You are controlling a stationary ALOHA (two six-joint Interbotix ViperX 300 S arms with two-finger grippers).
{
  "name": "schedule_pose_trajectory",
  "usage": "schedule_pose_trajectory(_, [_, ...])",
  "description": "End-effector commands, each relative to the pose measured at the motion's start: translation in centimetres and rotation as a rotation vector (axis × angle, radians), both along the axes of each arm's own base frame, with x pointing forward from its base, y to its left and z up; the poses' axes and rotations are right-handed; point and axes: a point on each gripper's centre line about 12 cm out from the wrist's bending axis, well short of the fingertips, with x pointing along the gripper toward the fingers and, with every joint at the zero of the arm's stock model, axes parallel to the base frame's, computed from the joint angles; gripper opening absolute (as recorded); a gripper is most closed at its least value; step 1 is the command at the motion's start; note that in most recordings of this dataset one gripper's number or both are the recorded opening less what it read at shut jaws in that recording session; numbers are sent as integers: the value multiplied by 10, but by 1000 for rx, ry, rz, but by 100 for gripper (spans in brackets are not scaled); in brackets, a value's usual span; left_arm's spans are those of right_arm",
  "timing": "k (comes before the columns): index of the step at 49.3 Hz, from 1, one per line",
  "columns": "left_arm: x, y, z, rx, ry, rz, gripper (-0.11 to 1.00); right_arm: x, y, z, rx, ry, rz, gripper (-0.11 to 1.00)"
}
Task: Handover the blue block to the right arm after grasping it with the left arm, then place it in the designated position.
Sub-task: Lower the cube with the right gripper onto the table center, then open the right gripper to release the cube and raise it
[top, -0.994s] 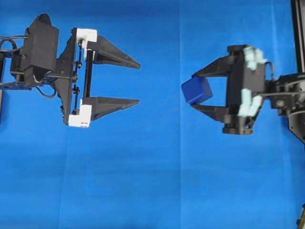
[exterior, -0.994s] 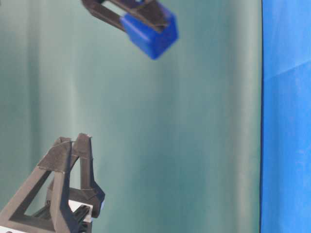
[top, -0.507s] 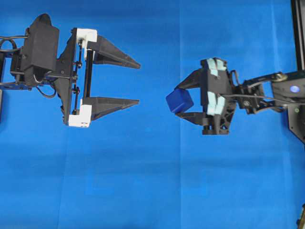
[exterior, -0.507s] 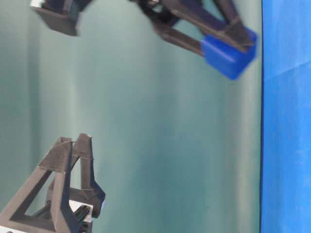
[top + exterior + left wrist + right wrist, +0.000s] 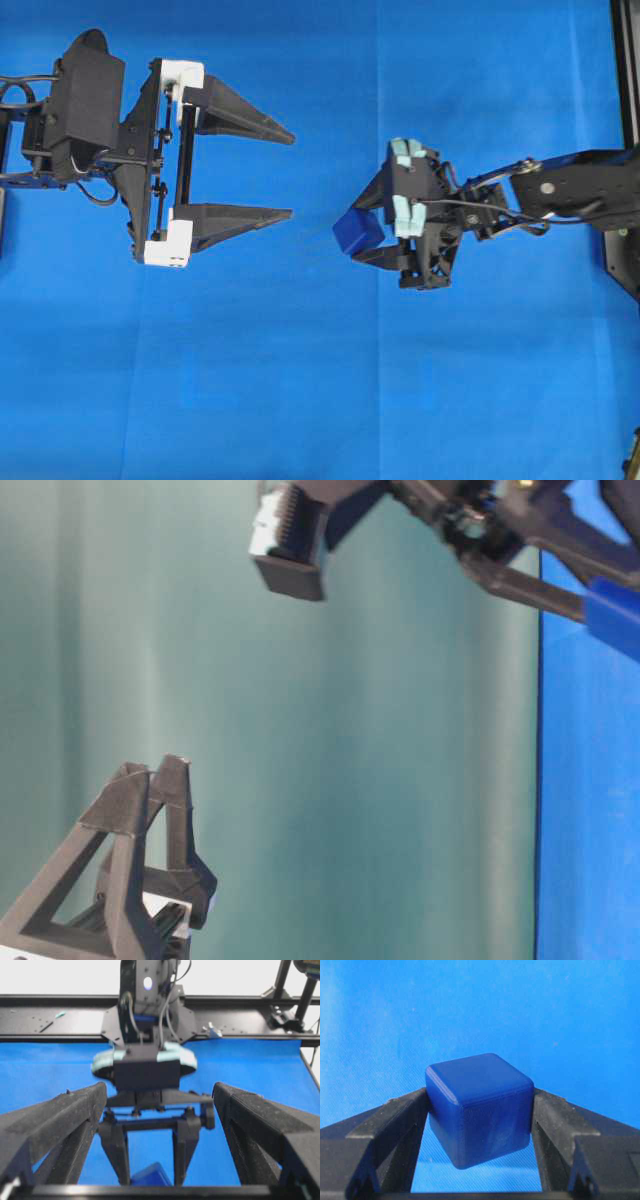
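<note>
Blue cloth [image 5: 300,380] covers the table from edge to edge. Up close in the right wrist view, the blue block [image 5: 479,1107] sits pinched between the right arm's fingers [image 5: 395,1125], clear above the cloth. Farther across, the left arm's gripper [image 5: 290,174] hangs with fingers spread wide, well apart from the block.

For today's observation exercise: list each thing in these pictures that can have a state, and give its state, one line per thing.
blue block: held off the cloth, clamped between the right gripper's fingers.
right gripper: shut on the block, tilted.
left gripper: open wide, empty, apart from the block.
blue cloth: lying flat, with faint fold lines.
</note>
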Motion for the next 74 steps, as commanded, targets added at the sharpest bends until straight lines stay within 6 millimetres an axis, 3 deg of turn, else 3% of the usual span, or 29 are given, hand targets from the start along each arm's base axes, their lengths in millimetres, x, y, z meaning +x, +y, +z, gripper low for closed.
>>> schedule_pose_trajectory(1, [-1,1,9,-1,-28,1,92,10,-2,5,19,-42,-2,55])
schedule_pose_trajectory(19, [-2,1,7,1,-15,2,92,16,-10,-16,48,-6,-40,55])
schedule_pose_trajectory(64, [-1,1,8,0,-17,2,92,18,-13,-14,36,1,-48,55])
schedule_pose_trajectory(71, [-2,1,7,0,-15,2,92,19,-15,-10,25,5,-57,90])
schedule_pose_trajectory(74, [-2,1,8,0,-18,2,92,19,-15,-7,22,4,-60,95])
